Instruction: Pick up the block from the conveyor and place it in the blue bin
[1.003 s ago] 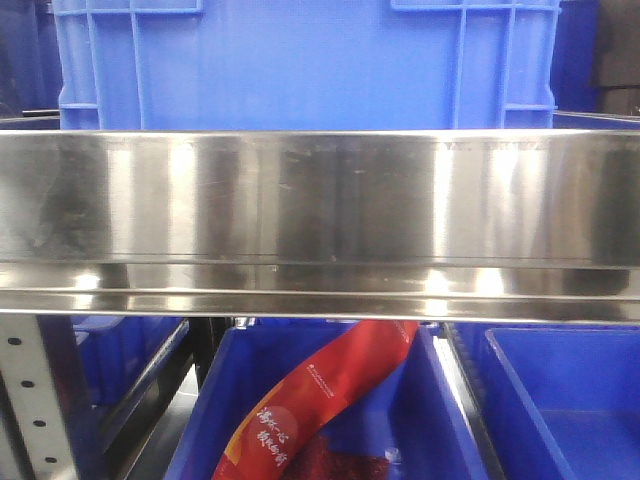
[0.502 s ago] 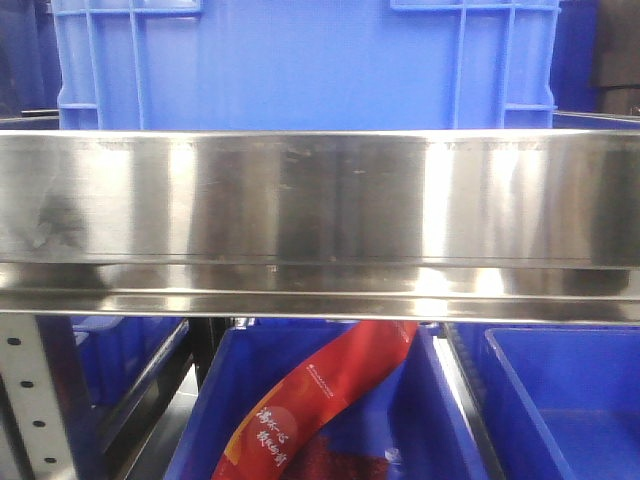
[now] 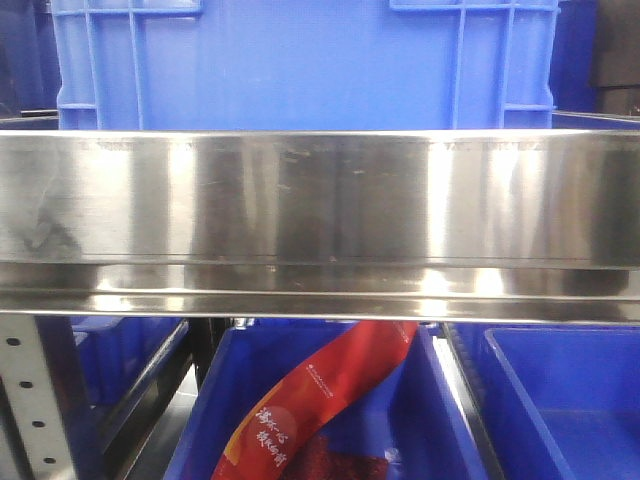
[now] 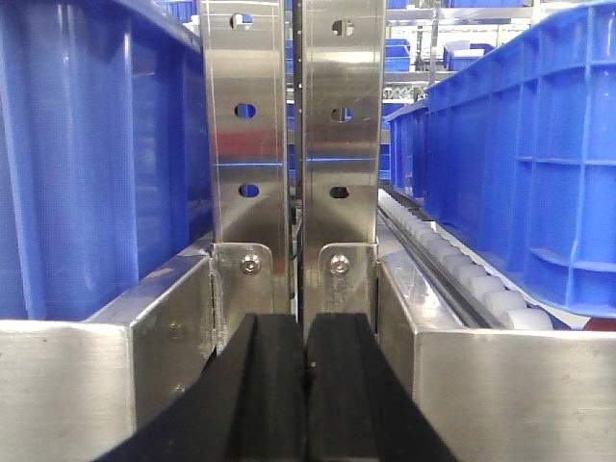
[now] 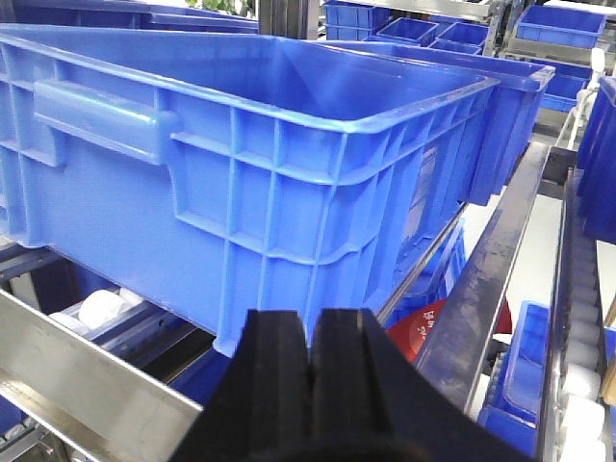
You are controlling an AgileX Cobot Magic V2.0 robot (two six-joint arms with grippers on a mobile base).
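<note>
Blue bin (image 5: 241, 164) just beyond right gripper (image 5: 310, 361) — both grippers, left gripper (image 4: 300, 375) included, closed, empty.

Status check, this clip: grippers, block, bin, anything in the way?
Left gripper shut, empty, facing steel uprights. Right gripper shut, empty, facing a blue bin. No block in view. Steel rail fills the front view.

I see a saturated blue bin (image 5: 241, 144), plain, no markings. Steel rail (image 3: 320, 200) is brushed silver with bright glare bands. Lower blue bin (image 3: 440, 420) holds a red packet (image 3: 320, 400) with white lettering. My gripper fingers (image 4: 332, 385) are matte black.
</note>
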